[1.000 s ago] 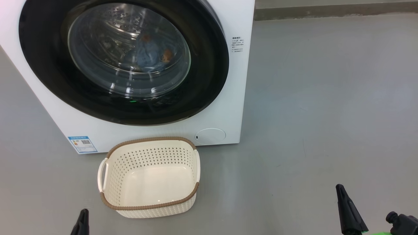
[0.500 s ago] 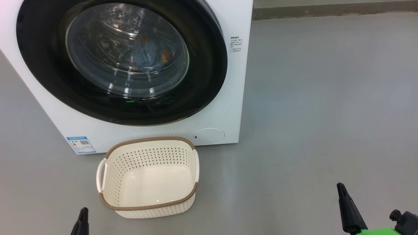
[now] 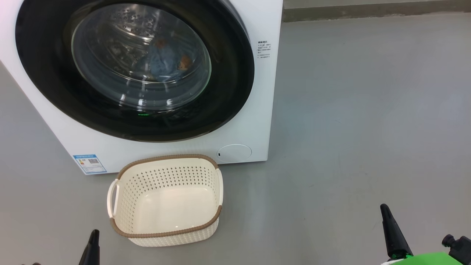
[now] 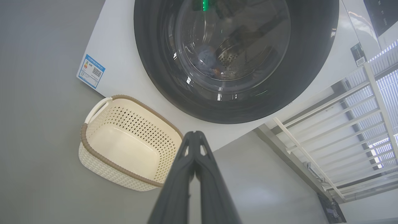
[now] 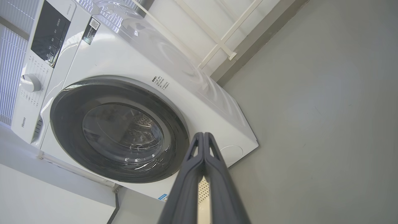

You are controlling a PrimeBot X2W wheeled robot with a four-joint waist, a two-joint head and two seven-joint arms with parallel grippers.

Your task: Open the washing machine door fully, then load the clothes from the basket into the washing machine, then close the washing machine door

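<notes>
The white washing machine (image 3: 254, 121) (image 4: 118, 53) (image 5: 130, 59) stands at the upper left. Its round black-rimmed door (image 3: 44, 77) (image 4: 155, 62) (image 5: 174, 130) lies flat against the front, closed. Behind the glass, blue clothes (image 3: 163, 60) (image 4: 206, 59) with orange prints rest in the steel drum. On the floor in front sits the cream basket (image 3: 165, 232) (image 4: 102, 169), with nothing inside. My left gripper (image 3: 94, 235) (image 4: 194, 133) is shut at the lower left, near the basket's front left corner. At the lower right my right gripper (image 3: 384, 209) (image 5: 203, 134) is shut, far from the basket.
Grey floor (image 3: 368, 110) spreads to the right of the machine. A wall base (image 3: 368, 13) runs along the far edge. A white railing (image 4: 326, 130) stands beside the machine. A green part (image 3: 427, 259) of my right arm shows at the bottom right.
The whole head view has shifted slightly, so the camera moved. More of the green part shows at the bottom right. Door, basket and clothes lie as before.
</notes>
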